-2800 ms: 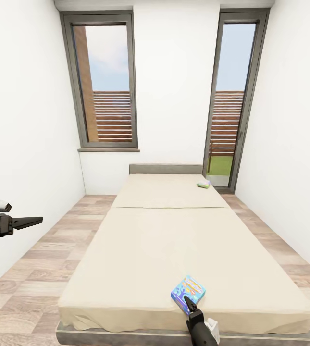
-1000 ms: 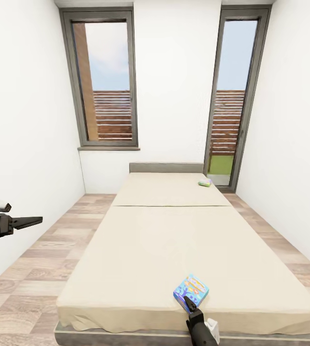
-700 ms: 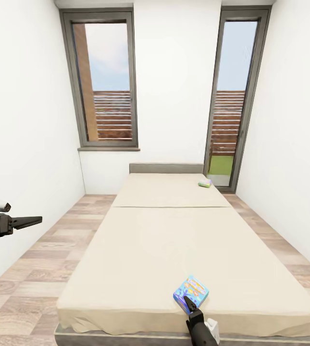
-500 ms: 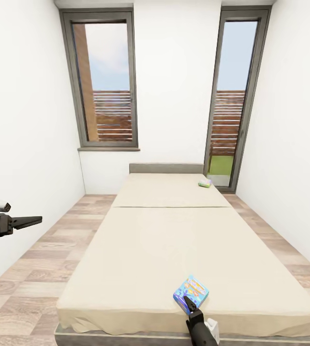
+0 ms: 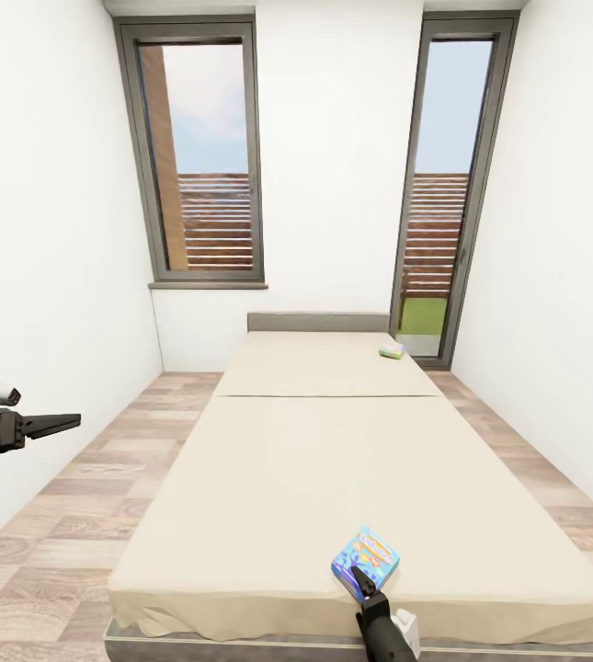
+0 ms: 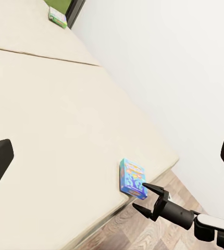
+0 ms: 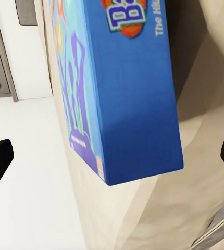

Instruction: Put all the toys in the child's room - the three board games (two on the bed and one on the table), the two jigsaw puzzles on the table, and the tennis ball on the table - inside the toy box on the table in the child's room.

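1. Your right gripper point(image 5: 360, 577) sits at the foot end of the bed point(image 5: 333, 460), its jaws spread, just short of the blue board game point(image 5: 366, 559); the left wrist view confirms a gap between the fingers.
2. That blue board game lies flat on the bed near its foot edge, apart from the gripper.
3. A second board game point(image 5: 390, 350), pale green, lies near the bed's headboard point(image 5: 317, 322).
4. Your left gripper point(image 5: 57, 423) hangs beside the bed over the floor point(image 5: 66, 515); its jaws are open.
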Tool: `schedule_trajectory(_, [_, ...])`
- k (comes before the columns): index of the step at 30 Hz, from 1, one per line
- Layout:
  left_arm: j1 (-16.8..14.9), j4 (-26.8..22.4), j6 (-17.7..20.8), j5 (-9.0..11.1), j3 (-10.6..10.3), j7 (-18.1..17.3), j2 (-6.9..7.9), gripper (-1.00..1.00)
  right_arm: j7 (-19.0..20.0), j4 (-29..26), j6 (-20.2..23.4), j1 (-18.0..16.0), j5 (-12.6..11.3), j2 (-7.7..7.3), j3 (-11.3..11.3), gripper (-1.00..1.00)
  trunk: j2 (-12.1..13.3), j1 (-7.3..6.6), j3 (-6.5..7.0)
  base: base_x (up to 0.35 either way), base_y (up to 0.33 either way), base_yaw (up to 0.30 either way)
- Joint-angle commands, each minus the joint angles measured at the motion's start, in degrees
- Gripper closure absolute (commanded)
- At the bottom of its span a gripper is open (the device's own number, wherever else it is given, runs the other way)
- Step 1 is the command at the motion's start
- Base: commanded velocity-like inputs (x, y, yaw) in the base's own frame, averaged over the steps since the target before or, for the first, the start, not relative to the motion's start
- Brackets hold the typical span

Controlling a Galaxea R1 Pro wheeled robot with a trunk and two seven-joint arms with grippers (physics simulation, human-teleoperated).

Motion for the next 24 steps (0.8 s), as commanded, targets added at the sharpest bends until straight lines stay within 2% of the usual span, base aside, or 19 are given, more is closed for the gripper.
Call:
schedule_trajectory(1, [-0.03, 0.0, 0.59, -0.04, -0.01, -0.23, 0.01, -1.0, 0.13, 0.01, 0.37, -0.03, -0.6, 0.0, -0.04, -1.0, -0.03, -0.01, -0.06, 0.0, 0.0, 0.0])
schedule_trajectory(13, [-0.02, 0.03, 0.52, -0.09, -0.01, -0.23, 0.01, -1.0, 0.13, 0.01, 0.37, -0.03, -0.6, 0.08, -0.04, -1.0, -0.03, -0.01, -0.06, 0.0, -0.072, 0.0])
schedule_trajectory(24, [-0.03, 0.01, 0.49, -0.09, -0.01, -0.23, -0.05, -1.0, 0.13, 0.01, 0.36, -0.03, -0.6, 0.09, -0.04, -1.0, -0.03, -0.01, -0.06, 0.0, -0.01, 0.0])
